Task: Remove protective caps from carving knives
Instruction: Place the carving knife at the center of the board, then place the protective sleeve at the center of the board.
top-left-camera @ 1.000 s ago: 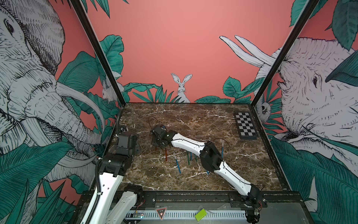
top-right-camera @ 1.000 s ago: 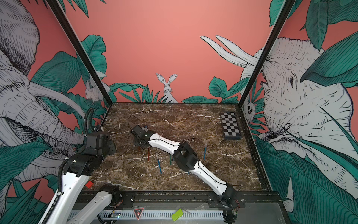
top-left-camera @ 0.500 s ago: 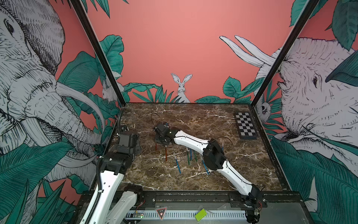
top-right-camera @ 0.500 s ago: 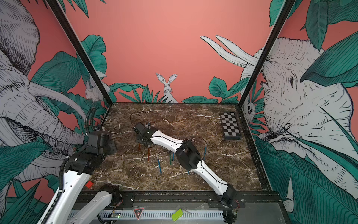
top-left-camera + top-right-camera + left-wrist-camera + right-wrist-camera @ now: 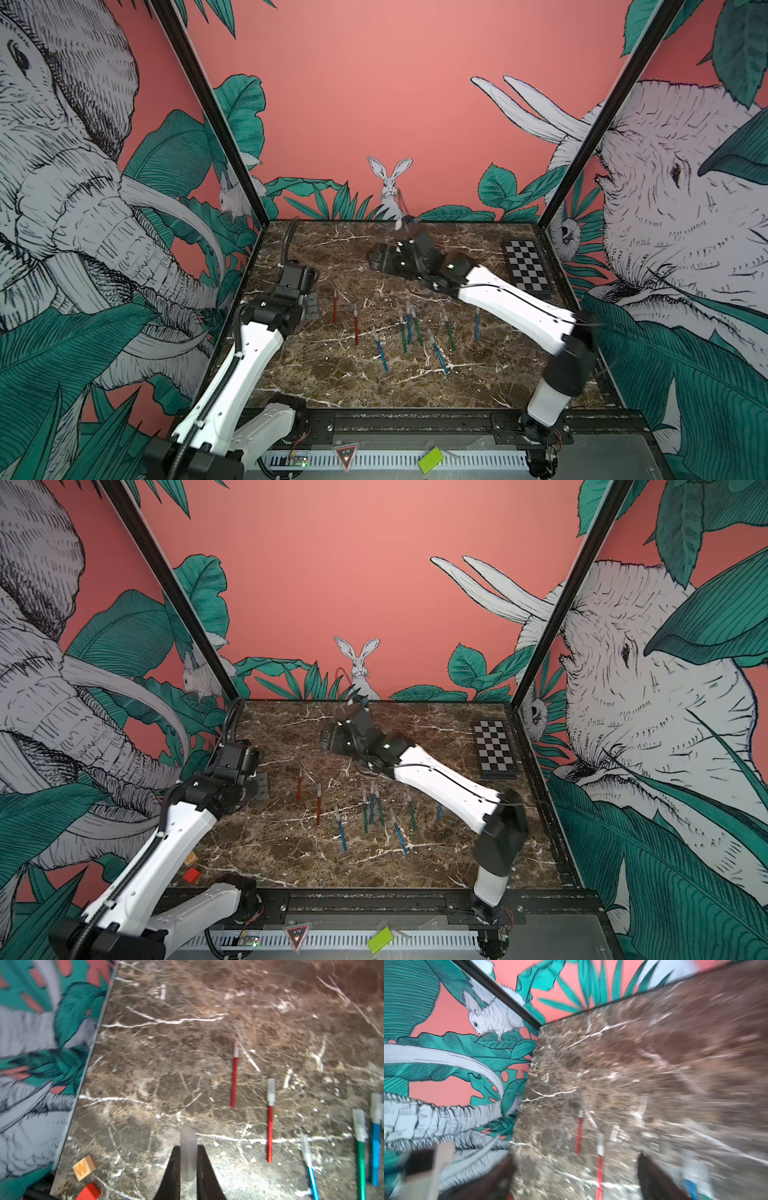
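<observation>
The left gripper (image 5: 188,1157), nine o'clock of the carving knives (image 5: 402,337), clamps a protective cap (image 5: 188,1142); the right gripper (image 5: 575,1158), twelve o'clock of them, hangs with jaws apart.

The picture is smeared with motion blur. A brown white-veined marble desk (image 5: 654,1064) fills the right and centre. The pink wall (image 5: 446,1018) with green leaves and a white furry animal takes the left, behind a black corner post (image 5: 500,993). Two red carving knives (image 5: 579,1136) (image 5: 600,1167) lie low in the centre, pale ends pointing up-frame. Two dark fingers (image 5: 652,1176) stand far apart at the bottom edge, the nearer red knife showing in the gap between them. A blurred blue knife (image 5: 690,1186) with a pale end sits lower right.
</observation>
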{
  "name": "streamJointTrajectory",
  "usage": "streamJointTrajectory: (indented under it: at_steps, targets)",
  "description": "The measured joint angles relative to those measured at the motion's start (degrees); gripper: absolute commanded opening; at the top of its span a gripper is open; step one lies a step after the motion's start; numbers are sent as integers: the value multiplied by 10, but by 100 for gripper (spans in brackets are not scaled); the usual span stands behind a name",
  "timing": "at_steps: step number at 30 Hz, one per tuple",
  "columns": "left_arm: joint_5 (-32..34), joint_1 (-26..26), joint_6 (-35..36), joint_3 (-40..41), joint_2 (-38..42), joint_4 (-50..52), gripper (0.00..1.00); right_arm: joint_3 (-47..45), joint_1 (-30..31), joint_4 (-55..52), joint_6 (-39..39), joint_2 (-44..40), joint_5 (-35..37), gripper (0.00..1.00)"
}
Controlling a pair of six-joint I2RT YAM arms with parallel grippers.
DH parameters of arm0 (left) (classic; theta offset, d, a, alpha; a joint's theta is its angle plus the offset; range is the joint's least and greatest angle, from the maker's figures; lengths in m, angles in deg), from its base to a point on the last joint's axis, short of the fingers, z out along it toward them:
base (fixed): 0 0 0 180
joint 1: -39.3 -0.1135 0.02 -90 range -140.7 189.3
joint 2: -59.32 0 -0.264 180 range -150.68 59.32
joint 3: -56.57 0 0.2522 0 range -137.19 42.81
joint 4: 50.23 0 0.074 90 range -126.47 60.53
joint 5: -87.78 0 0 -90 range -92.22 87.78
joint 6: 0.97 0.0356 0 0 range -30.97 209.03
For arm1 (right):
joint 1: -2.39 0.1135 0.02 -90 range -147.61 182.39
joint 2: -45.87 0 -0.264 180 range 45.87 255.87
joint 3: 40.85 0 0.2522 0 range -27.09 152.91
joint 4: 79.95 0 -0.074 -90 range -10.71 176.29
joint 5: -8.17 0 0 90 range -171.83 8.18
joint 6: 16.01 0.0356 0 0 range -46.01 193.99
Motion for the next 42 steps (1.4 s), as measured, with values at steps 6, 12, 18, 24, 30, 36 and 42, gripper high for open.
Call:
streamJointTrajectory:
  at_steps: [6, 12, 18, 24, 30, 36, 42]
  targets:
    - [-19, 72, -3, -121, -133, 6, 0, -239, -21, 33, -57, -287, 135, 98]
    - [-32, 162, -5, -316, -357, 19, 0, -353, -21, -44, -90, -477, 217, 98]
    - [-70, 215, -1, -585, -597, 61, 0, -379, -21, -163, -98, -614, 260, 98]
    - [-134, 236, -4, -797, -764, 100, 0, -379, -21, -261, -95, -664, 265, 98]
    - [-212, 238, -32, -834, -828, 94, 0, -379, -21, -322, -91, -673, 248, 98]
    - [-231, 238, -60, -840, -860, 94, 0, -379, -21, -351, -89, -675, 231, 98]
    - [-222, 236, -85, -840, -873, 98, 0, -379, -21, -360, -89, -676, 220, 98]
